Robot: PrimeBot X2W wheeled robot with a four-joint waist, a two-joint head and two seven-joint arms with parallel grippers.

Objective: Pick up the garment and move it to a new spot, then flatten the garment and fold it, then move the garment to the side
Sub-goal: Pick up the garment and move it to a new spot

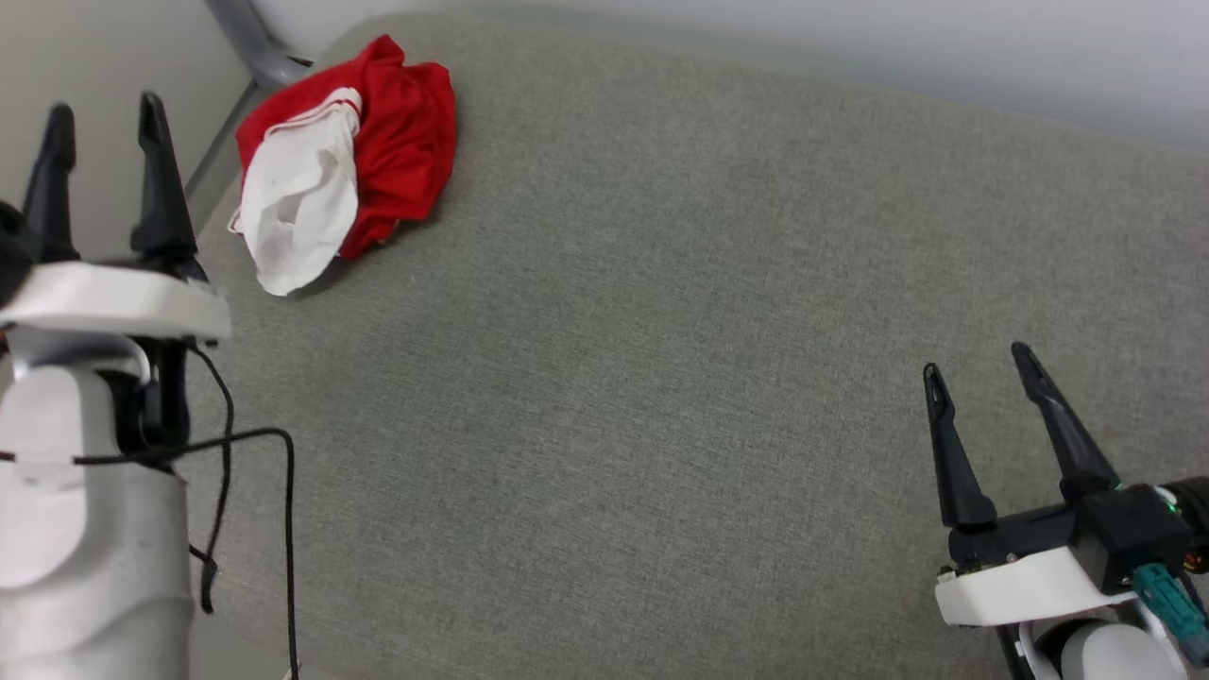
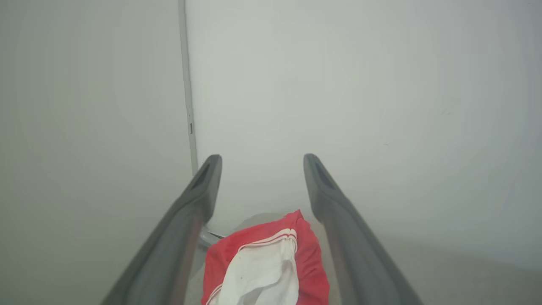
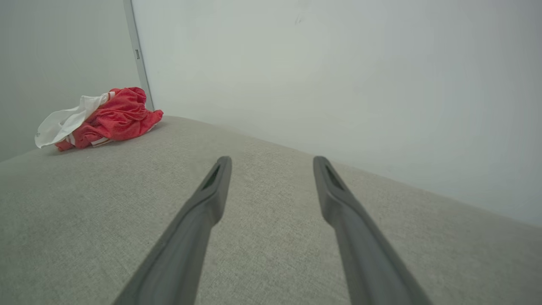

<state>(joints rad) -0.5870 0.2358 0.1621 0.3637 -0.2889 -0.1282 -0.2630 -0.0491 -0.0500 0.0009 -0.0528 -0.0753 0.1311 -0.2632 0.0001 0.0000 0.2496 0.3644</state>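
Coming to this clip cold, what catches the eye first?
The crumpled red and white garment stands out at once, bunched in the far left corner of the grey padded surface. Next come the two dark-fingered hands, both open and holding nothing: the left hand raised close beside the garment, the right hand at the near right, well apart from it.

garment [image 1: 349,156]: heaped on the padded surface [image 1: 661,378], upper left, by its far corner
left gripper [image 1: 104,109]: left edge, near the garment, not touching
right gripper [image 1: 978,357]: lower right, well apart from it
wall [image 1: 850,38]: behind the surface, along the top
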